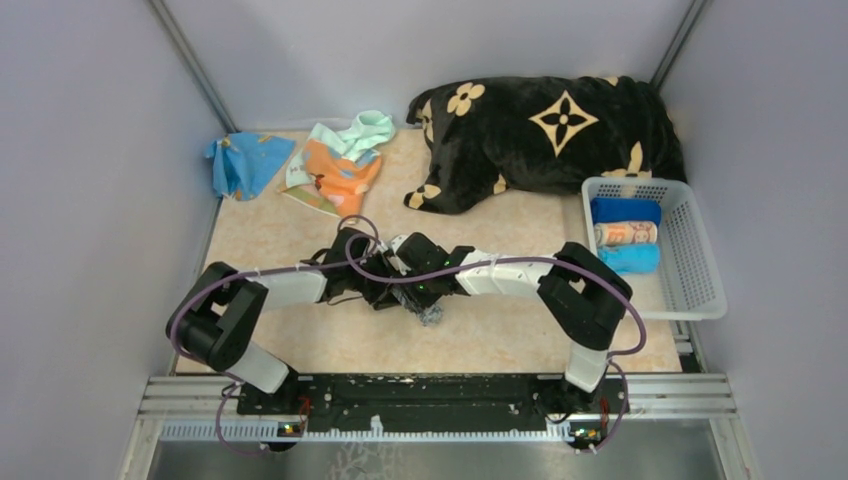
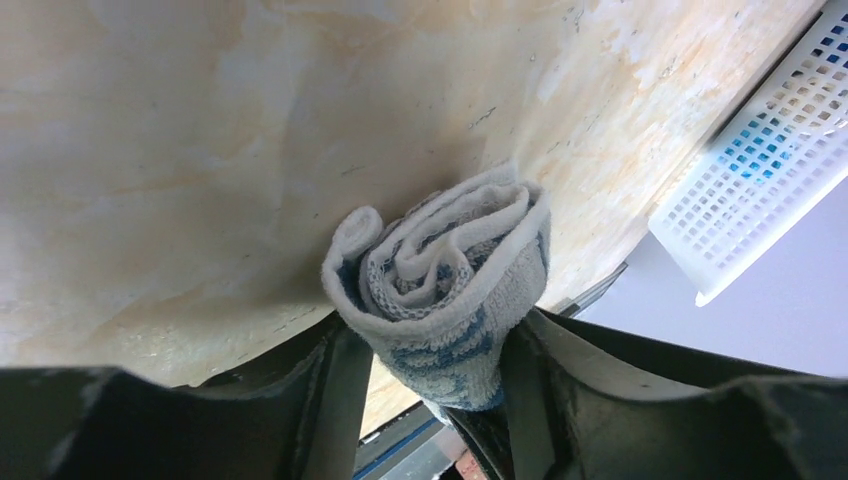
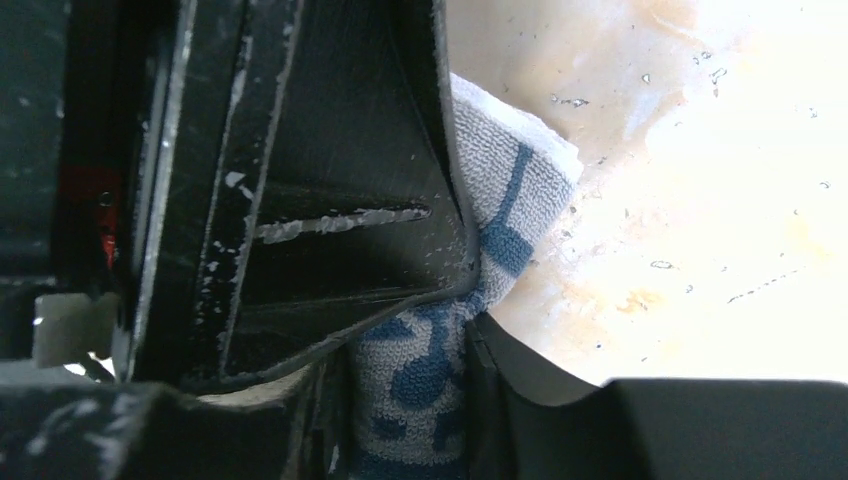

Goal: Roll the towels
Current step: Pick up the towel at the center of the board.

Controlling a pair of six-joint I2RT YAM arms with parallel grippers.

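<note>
A grey-blue patterned towel (image 1: 430, 313) is rolled into a tight coil at the middle of the table. In the left wrist view the coil (image 2: 440, 265) sits end-on between my left gripper's (image 2: 430, 365) fingers, which are opening around it. My right gripper (image 3: 415, 395) is shut on the same towel (image 3: 500, 215), right beside the left gripper's black body (image 3: 300, 200). Both grippers meet low over the table in the top view, left (image 1: 385, 290) and right (image 1: 415, 283). Loose towels lie at the far left: blue (image 1: 245, 160), orange (image 1: 335, 178) and mint green (image 1: 362, 133).
A white basket (image 1: 700, 270) at the right holds three rolled towels: dark blue (image 1: 625, 210), pale orange print (image 1: 625, 234), light blue (image 1: 630, 259). The big black blanket with beige flowers (image 1: 550, 130) lies at the back. The basket also shows in the left wrist view (image 2: 760, 160).
</note>
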